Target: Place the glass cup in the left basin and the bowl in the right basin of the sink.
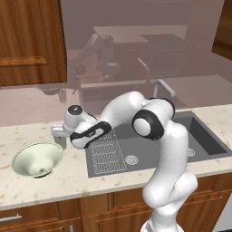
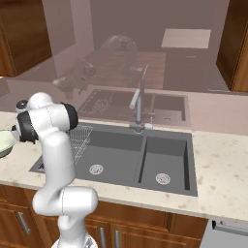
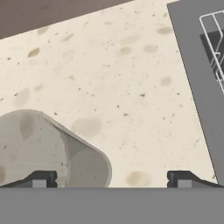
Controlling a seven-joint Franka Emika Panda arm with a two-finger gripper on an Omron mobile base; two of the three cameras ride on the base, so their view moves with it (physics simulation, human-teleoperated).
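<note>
Here the tool [image 3: 109, 179] hangs spread over the speckled surface [image 3: 122, 78], the glass cup [image 3: 52, 151] standing upright by one fingertip, not pinched. The sink [image 1: 149, 152] rim runs just beside it, the left basin [image 2: 111, 155] with its rack near. The bowl [image 1: 36, 158] sits on the surface, close in front of the cup.

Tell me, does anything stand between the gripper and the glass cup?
Nothing visible does. In the hand view the glass cup stands upright on the counter, close before the open gripper, toward its left fingertip, with bare counter between.
</note>
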